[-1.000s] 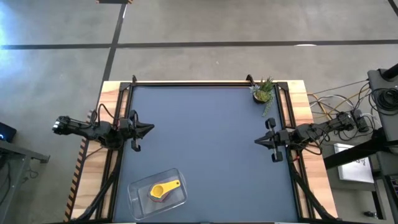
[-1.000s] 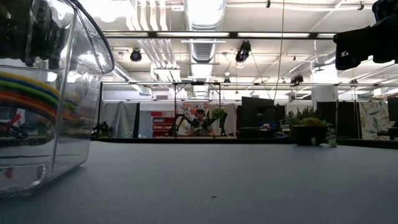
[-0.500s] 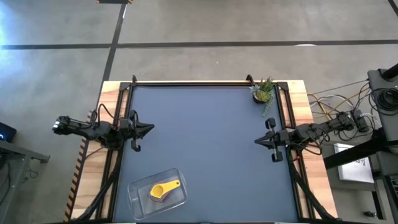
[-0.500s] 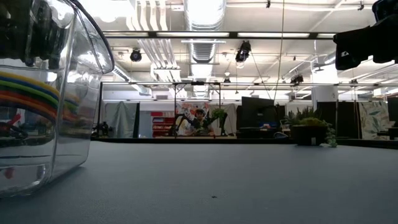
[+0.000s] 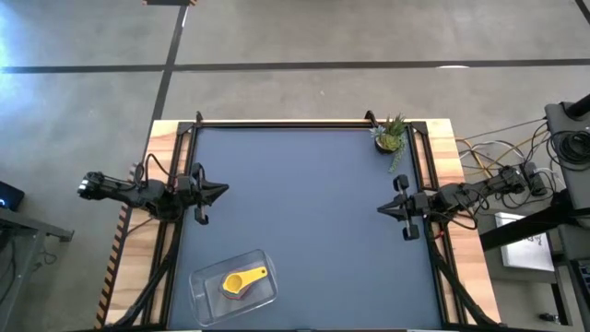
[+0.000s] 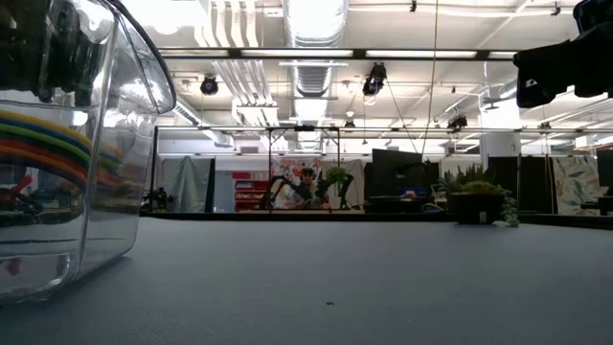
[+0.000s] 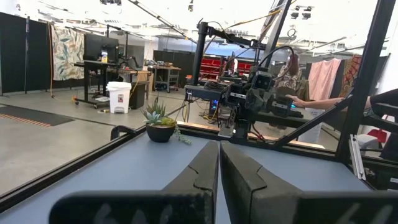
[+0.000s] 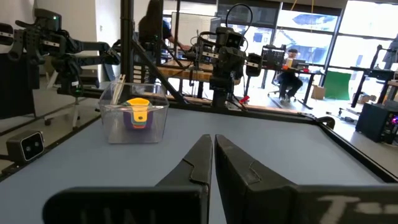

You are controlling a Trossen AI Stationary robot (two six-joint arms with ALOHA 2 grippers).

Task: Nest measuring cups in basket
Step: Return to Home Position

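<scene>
Several measuring cups (image 5: 241, 280) sit nested in one stack, the yellow one on top with its handle pointing toward the upper right of the high view, inside the basket (image 5: 201, 288) at the lower left of that view, close to the near edge of the table (image 5: 304, 212). In the low view the basket (image 6: 105, 192) fills the left edge of the frame, and the rims of the cups (image 6: 38, 144) show through its clear wall as curved bands of colour. Farther up the high view, at about mid-height, the left gripper (image 5: 224, 192) hangs over the left side of the table, pointing inward, well apart from the basket; its jaws are closed on nothing. Level with it on the right side, the right gripper (image 5: 381, 209) points inward as well, jaws closed and empty. Farther still, a small potted plant (image 5: 391, 135) stands in the upper right corner of the table. Beyond the table, the right wrist view shows a person (image 8: 287, 65) seated in the room behind.
</scene>
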